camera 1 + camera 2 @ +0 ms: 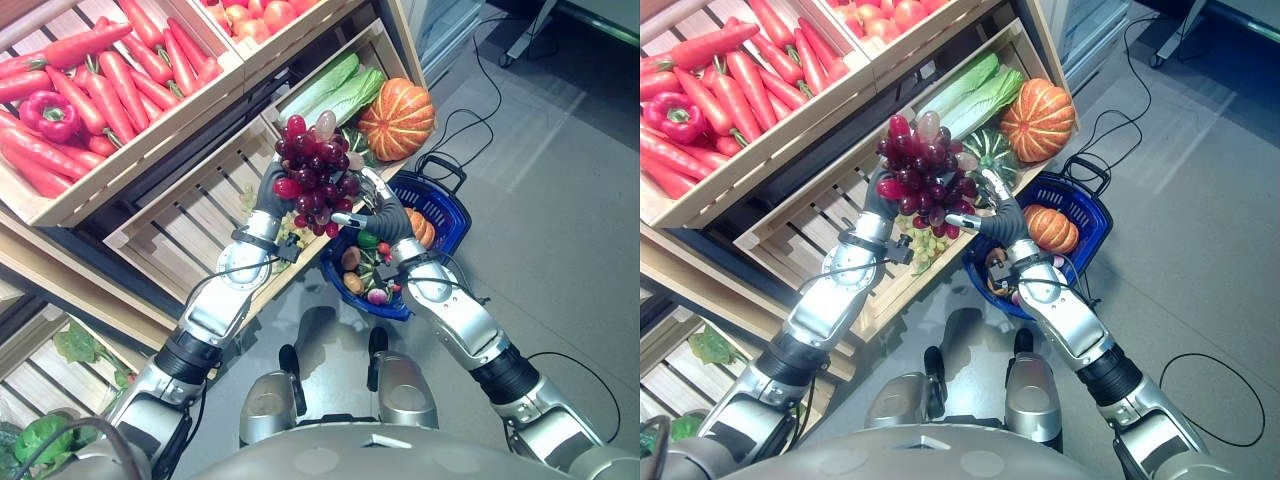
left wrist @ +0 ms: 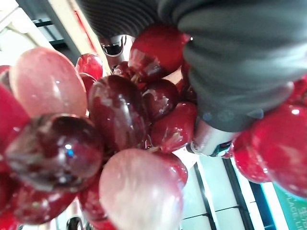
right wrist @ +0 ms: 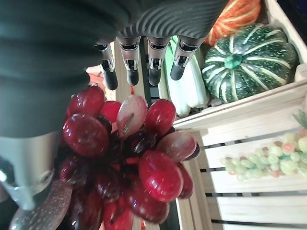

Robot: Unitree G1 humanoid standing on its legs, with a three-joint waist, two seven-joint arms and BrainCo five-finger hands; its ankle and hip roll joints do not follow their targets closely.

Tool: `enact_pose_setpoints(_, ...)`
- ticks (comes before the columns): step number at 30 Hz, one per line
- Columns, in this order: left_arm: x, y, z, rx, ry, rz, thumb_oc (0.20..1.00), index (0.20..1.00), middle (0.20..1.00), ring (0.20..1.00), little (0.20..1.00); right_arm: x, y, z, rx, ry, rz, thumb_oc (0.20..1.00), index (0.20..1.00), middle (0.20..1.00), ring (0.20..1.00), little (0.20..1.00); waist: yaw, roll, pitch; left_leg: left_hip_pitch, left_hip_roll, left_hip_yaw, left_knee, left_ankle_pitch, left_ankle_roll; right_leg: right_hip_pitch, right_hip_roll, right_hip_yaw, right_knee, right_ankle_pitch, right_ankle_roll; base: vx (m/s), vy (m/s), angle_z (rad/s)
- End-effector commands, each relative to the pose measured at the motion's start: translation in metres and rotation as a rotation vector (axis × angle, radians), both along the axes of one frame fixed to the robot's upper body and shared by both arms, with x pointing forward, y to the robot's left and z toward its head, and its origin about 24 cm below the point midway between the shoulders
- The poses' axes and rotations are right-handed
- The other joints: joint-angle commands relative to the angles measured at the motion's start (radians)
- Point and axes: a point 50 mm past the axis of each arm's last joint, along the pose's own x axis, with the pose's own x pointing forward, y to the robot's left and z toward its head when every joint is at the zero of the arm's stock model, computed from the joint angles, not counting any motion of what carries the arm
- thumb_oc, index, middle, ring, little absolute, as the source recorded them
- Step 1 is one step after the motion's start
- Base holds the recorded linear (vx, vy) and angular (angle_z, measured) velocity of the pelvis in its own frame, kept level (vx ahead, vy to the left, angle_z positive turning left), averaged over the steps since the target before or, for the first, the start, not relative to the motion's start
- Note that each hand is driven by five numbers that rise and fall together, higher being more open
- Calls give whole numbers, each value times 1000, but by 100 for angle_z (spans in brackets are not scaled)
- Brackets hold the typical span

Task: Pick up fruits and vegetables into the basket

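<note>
Glossy, smooth skins are seen on the red grapes (image 1: 315,170); pale unfinished wood on the crates (image 1: 190,215); blue plastic on the basket (image 1: 447,206)

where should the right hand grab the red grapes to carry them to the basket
Probably low on the red grapes, coming from the basket side. The bunch stands up out of the left hand, which holds its lower end, and the right hand, fingers straight, is at that flank already. Cup it rather than pinch single grapes.

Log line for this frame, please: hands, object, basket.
left robot hand: holds red grapes | right robot hand: open beside bunch | blue basket: on floor, part filled | grapes: above crate, not yet in
</note>
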Motion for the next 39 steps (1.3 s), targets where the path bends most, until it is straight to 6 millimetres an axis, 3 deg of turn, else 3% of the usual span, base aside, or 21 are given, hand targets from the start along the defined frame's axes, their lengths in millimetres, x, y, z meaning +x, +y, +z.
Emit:
enact_pose_setpoints(1, -21, -24, 48, -76, -219, -180, 200, 200, 200, 200, 200, -9, 23, 49, 166, -195, 127, 1000, 1000, 1000, 1000, 1000, 7, -32, -25, -32, -1, 7, 111, -122, 56, 66, -65, 8, 22, -78, 95, 0, 0, 0)
enact_pose_setpoints(19, -34, -55, 57, 4, -284, -375, 200, 200, 200, 200, 200, -14, 59, 19, 146, 56, 348, 1000, 1000, 1000, 1000, 1000, 18, -46, -18, -42, -1, 2, 103, -112, 55, 65, -65, -2, 14, -71, 97, 0, 0, 0)
enact_pose_setpoints(27, -37, -65, 60, 76, -326, -417, 200, 200, 200, 200, 200, -14, 70, -5, 8, 161, 401, 1000, 1000, 1000, 1000, 1000, 20, -48, -26, -36, 0, 0, 92, -105, 52, 71, -62, 0, 8, -71, 97, 0, 0, 0)
enact_pose_setpoints(33, -33, -67, 62, 60, -306, -410, 200, 200, 200, 200, 200, -11, 70, -2, 14, 120, 369, 1000, 1000, 1000, 1000, 1000, 17, -46, -28, -34, 1, -3, 87, -101, 50, 74, -61, 2, 6, -72, 98, 0, 0, 0)
enact_pose_setpoints(39, -33, -67, 57, 35, -257, -414, 200, 200, 200, 200, 200, -4, 55, 16, 75, -30, 216, 1000, 1000, 1000, 1000, 1000, 9, -40, -30, -31, 0, -2, 87, -106, 49, 72, -60, 5, 6, -72, 99, 0, 0, 0)
